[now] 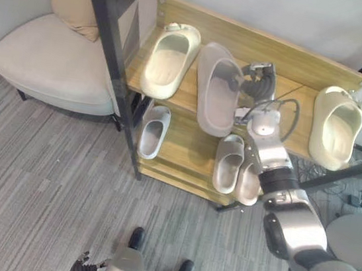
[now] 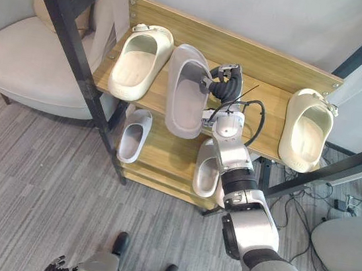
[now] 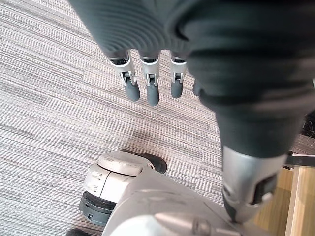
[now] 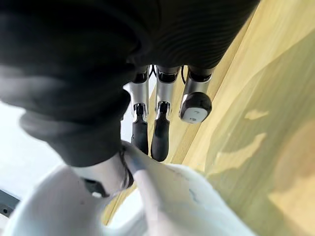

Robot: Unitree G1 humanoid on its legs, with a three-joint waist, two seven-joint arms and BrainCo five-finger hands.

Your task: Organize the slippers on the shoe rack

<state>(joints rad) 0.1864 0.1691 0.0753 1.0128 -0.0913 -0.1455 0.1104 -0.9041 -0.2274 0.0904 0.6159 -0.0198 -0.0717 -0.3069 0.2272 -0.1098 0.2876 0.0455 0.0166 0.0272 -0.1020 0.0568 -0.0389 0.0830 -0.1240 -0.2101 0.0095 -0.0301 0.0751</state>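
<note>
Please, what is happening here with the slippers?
The robot's right hand is against the grey slipper on the rack's top shelf, between two cream slippers; whether it grips is unclear. A white slipper and a beige pair lie on the lower shelf. The left hand hangs idle near the floor.

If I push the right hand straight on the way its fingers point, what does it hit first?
Probably the rack's wooden back board, just past the right hand; the grey slipper lies beside it.

Silver-grey segmented right arm [image 2: 249, 228], dark ribbed wrist covers, left hand [image 3: 149, 91] with silver dark-tipped fingers
</note>
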